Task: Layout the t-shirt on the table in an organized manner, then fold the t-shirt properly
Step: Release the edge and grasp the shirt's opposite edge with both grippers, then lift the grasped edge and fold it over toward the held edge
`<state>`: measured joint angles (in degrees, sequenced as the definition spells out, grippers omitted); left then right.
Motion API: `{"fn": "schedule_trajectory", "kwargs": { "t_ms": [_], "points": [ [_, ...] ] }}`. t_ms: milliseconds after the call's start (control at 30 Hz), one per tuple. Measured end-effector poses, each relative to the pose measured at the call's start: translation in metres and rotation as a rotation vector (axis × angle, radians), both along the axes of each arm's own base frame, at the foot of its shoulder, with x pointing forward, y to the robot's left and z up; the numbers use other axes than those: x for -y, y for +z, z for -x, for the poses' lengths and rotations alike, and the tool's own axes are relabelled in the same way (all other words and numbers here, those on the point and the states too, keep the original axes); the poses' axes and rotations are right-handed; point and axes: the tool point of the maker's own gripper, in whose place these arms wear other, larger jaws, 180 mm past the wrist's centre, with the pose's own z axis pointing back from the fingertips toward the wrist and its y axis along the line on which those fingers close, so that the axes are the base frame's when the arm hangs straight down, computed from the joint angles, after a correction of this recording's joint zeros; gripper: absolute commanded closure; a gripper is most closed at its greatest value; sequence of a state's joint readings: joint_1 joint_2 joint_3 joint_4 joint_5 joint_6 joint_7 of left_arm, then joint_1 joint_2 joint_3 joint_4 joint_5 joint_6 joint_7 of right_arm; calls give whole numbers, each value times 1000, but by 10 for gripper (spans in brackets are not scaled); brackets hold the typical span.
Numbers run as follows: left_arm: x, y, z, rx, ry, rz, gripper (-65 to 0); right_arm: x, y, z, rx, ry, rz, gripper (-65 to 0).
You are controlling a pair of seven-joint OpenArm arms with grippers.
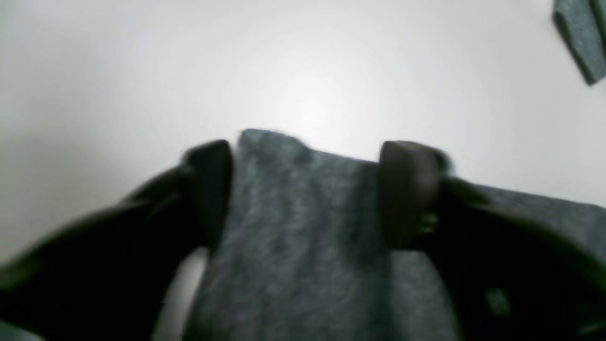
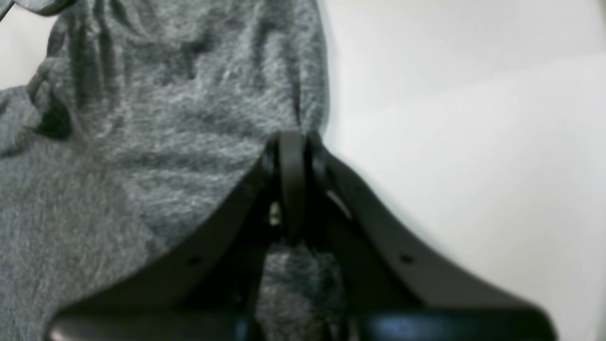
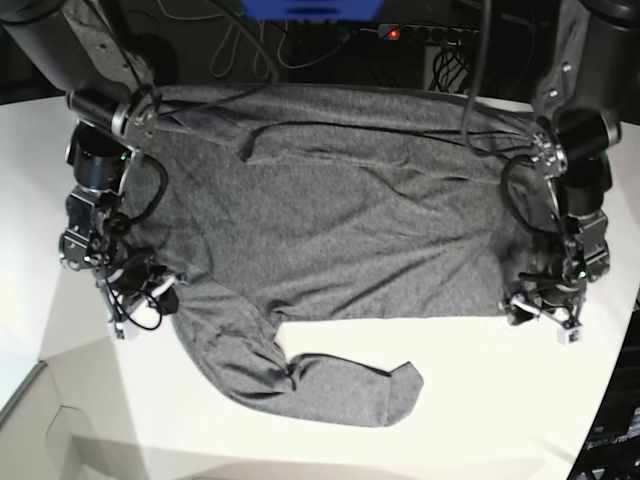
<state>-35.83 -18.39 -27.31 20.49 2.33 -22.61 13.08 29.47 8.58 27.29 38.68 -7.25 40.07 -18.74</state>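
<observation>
The t-shirt [image 3: 330, 220] stretches lengthwise between both tools: right tool [image 2: 291, 142] pinches its edge; left tool [image 1: 305, 189] straddles a corner, half-wide.

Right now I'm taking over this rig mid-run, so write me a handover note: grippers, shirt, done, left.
Left gripper: jaws apart around a t-shirt edge, not clamped.
Right gripper: shut on the t-shirt's edge.
T-shirt: spread across the white table, still wrinkled, one sleeve lying bent toward the near edge.
Done: rough spread.
Left: straighten the sleeve, smooth, then every fold.
</observation>
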Motion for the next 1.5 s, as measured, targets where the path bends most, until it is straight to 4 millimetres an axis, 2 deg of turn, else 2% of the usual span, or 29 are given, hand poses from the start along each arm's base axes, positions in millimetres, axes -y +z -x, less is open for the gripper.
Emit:
{"fn": "schedule_trajectory", "kwargs": {
  "t_ms": [133,200,233,433,567,633,767,900,1033,1333,1500],
  "points": [
    [-7,-1,3,-4,16,-5,-82,1,0,0,-1,-1,3,0],
    [-7,-1,3,-5,15,-5,-11,1,0,0,-1,-1,3,0],
    [-7,-1,3,-5,16,-5,0,1,0,0,-1,-1,3,0],
    [-4,0,2,-8,10,-3,0,2,1,0,2,-1,5,0],
    [-2,10,-1,-35,-21,-39,0,6,5,-1,-5,8,46,0],
    [1,19,-4,-45,-37,-60,0,14,15,-2,12,7,90,0],
    [4,53,-14,24,-57,-118,0,24,40,-12,84,-8,128,0],
    [10,69,-10,36,-71,-149,0,30,50,-13,85,-9,165,0],
    [14,79,1,75,-63,-95,0,40,55,0,105,-19,220,0],
    [19,92,27,114,-82,-97,0,33,60,44,151,-16,297,0],
    [22,93,45,121,-97,-133,0,29,85,64,242,-27,282,0]
  ]
}}
